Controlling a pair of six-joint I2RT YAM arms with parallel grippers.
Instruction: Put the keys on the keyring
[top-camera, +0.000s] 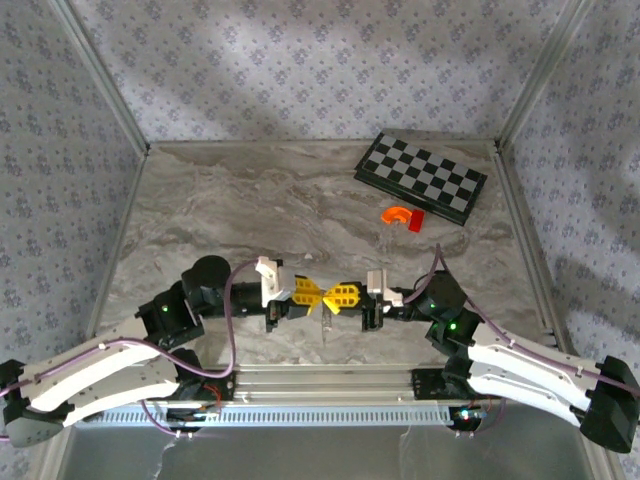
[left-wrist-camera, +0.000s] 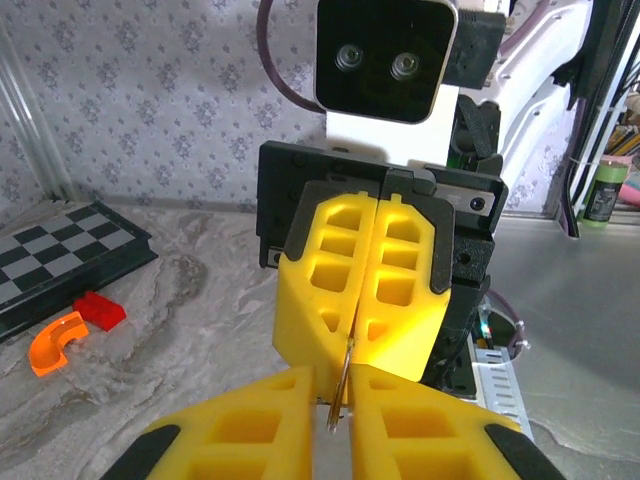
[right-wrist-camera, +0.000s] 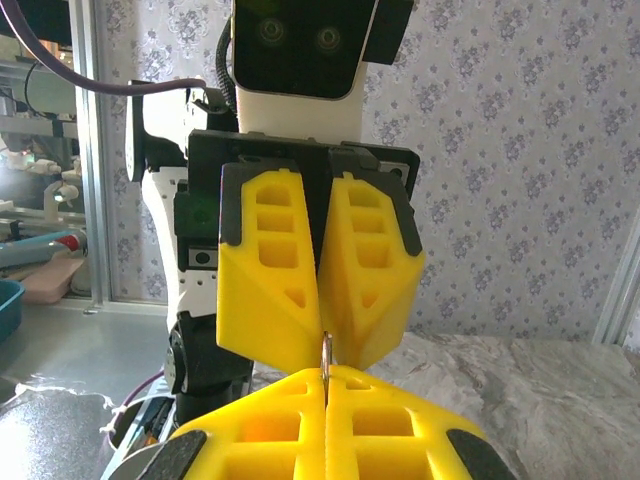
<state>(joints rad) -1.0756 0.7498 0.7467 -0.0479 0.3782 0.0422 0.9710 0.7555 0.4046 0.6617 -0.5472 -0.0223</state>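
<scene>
Above the marbled table (top-camera: 250, 200), I have my left gripper (top-camera: 314, 295) and right gripper (top-camera: 336, 297) meeting tip to tip, the left yellow fingers still closing and the right ones clenched on the thin silvery keyring (left-wrist-camera: 346, 372), which stands edge-on between the touching fingertips.

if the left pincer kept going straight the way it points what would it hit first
Almost at once the thin metal ring at its tips, then the right pincer facing it nose to nose, which looks shut on that ring.
</scene>
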